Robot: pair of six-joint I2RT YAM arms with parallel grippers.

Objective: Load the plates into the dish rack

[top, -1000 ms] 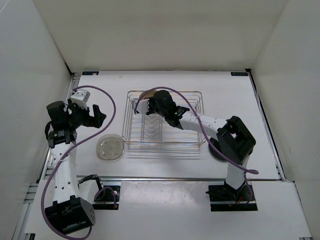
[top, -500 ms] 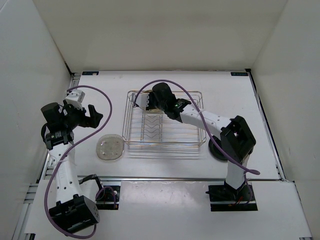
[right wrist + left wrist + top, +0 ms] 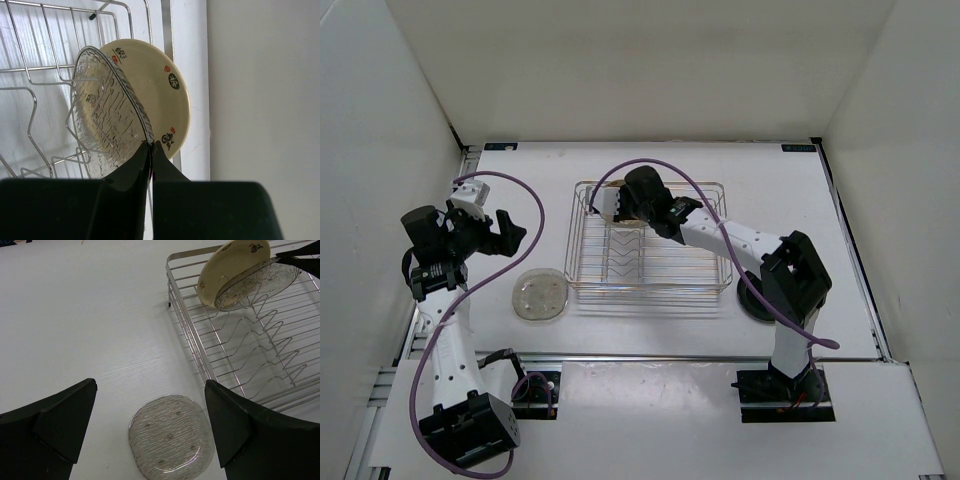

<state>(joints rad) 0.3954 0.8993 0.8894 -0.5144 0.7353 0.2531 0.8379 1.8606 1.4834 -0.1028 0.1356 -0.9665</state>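
Note:
The chrome wire dish rack [image 3: 712, 286] stands mid-table. A tan-yellow plate [image 3: 608, 203] stands on edge at its far left end. My right gripper [image 3: 623, 208] is shut on the rim of a translucent textured plate [image 3: 105, 115], held upright among the prongs right against the tan-yellow plate [image 3: 165, 85]. A second translucent plate with dots [image 3: 541, 295] lies flat on the table left of the rack. My left gripper [image 3: 505, 228] is open and empty, hovering above that plate [image 3: 170, 440]. A black plate [image 3: 752, 303] lies partly hidden under the right arm.
White walls enclose the table on the left, back and right. The rack's left rim [image 3: 200, 360] runs close to the flat plate. Purple cables loop over both arms. The rack's zigzag prongs [image 3: 265, 335] run down its middle.
My right gripper kept hold of the translucent plate at the rack's far left end, against the tan-yellow plate. My left arm drew back a little to the left.

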